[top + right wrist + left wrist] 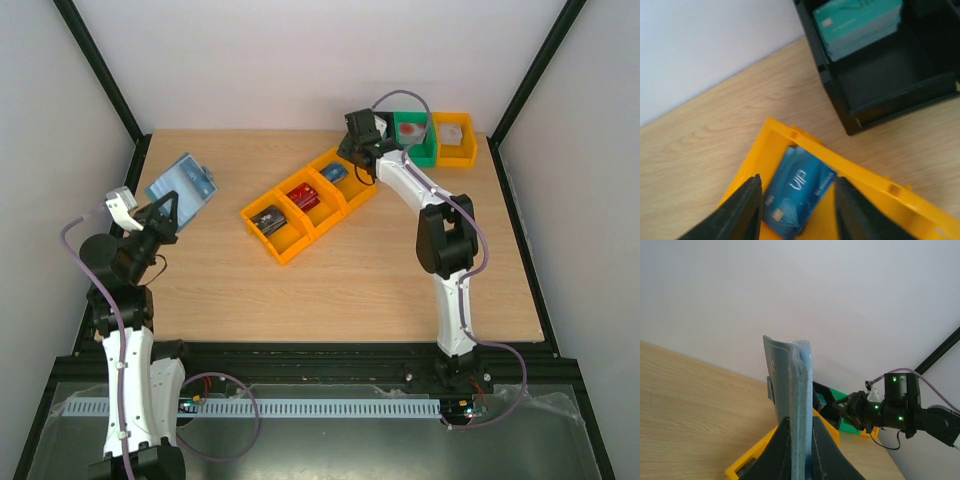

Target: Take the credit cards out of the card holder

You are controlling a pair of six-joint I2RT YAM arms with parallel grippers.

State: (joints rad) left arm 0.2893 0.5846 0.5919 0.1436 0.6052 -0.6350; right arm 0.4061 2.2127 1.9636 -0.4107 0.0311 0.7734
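**Present state.** The left hand [160, 215] is clenched on the lower edge of the light blue folded card holder [182, 186] and holds it upright, above the left part of the pale wooden surface [350, 270]. Whether the holder contains any card cannot be told from these views.

More than three credit cards lie in the yellow plastic three-compartment tray [790, 132], some overlapping, one colour per compartment:
- dark grey-black;
- red;
- blue, with one marked "VIP" [790, 205].

The right hand [798, 185] is released and empty. Its fingers are spread above the blue cards, directly over that compartment.

**Judged stage.** Extraction appears complete or nearly complete.

**Hazards.**
- Right hand: a low withdrawal could catch a finger on the tray wall. This would shift the tray or flick a blue card out.
- Right hand: closing now would shut on air above the deposited cards.
- Left hand: the grip is at one edge only. A fast swing could pivot the holder or let it slip. Tilting its open side downward could spill any card remaining inside.
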